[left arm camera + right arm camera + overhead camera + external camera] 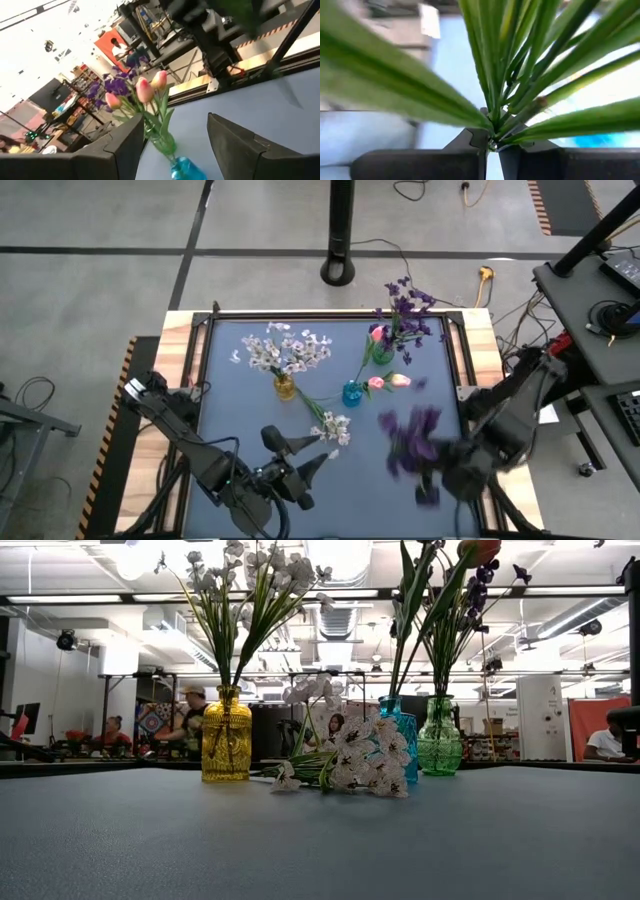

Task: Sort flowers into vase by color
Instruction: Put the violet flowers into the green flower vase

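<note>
Where vases (352,393) cluster, white spray (331,426) lies loose

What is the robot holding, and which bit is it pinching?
The right gripper is shut on a purple flower spray, pinching the green stems low down. The left gripper is open and holds nothing.

Three vases (352,392) stand mid-desk (230,430); one loose spray (332,426) lies before them (nearer the arms), another held rightward.
</note>
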You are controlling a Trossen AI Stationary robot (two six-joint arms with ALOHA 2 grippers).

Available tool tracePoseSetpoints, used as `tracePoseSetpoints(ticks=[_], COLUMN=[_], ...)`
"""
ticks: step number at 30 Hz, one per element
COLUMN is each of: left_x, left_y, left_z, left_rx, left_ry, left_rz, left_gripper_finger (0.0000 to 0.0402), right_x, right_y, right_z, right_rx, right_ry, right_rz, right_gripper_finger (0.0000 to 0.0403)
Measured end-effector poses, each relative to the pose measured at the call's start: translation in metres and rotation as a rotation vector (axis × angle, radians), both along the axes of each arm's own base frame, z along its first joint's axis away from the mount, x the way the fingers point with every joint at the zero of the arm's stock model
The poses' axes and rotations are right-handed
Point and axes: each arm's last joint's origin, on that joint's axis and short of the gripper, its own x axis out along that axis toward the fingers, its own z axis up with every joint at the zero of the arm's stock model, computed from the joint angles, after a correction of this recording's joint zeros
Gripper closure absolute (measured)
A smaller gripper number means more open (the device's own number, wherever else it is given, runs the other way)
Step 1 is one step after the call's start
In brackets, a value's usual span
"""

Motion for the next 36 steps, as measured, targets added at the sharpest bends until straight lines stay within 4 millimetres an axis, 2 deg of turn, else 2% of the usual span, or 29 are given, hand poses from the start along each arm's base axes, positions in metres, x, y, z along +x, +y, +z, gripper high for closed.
tracePoseSetpoints(ticks=[4, 6, 11, 16, 20, 23, 28, 33, 36], left_x=[-0.005, -0.007, -0.012, -0.017, -0.021, -0.020, -0.020, -0.015, -0.008], left_y=[0.004, 0.007, 0.014, 0.018, 0.020, 0.022, 0.022, 0.026, 0.032], left_z=[-0.001, -0.007, -0.019, -0.020, -0.023, -0.028, -0.045, -0.057, -0.055], left_rx=[0.006, 0.006, 0.010, 0.062, 0.066, 0.022, -0.036, 0.036, -0.012], left_ry=[0.048, 0.072, 0.106, 0.076, 0.108, 0.189, 0.389, 0.413, 0.421], left_rz=[0.017, 0.027, 0.070, 0.147, 0.139, 0.076, -0.080, -0.100, -0.127], left_gripper_finger=[0.0200, 0.0200, 0.0200, 0.0200, 0.0200, 0.0200, 0.0200, 0.0200, 0.0200], right_x=[-0.022, -0.031, -0.049, -0.078, -0.091, -0.092, -0.082, -0.061, -0.054], right_y=[-0.044, -0.060, -0.089, -0.126, -0.148, -0.156, -0.161, -0.165, -0.173], right_z=[0.015, 0.021, 0.036, 0.037, 0.032, 0.025, 0.015, 0.012, 0.015], right_rx=[-0.118, -0.135, -0.044, -0.067, -0.085, -0.102, -0.122, -0.172, -0.200], right_ry=[0.164, 0.145, 0.025, -0.031, -0.082, -0.079, -0.072, -0.076, -0.069], right_rz=[-0.333, -0.480, -0.465, -0.661, -0.769, -0.810, -0.827, -0.808, -0.801], right_gripper_finger=[0.0386, 0.0386, 0.0386, 0.0386, 0.0386, 0.0386, 0.0386, 0.0386, 0.0386])
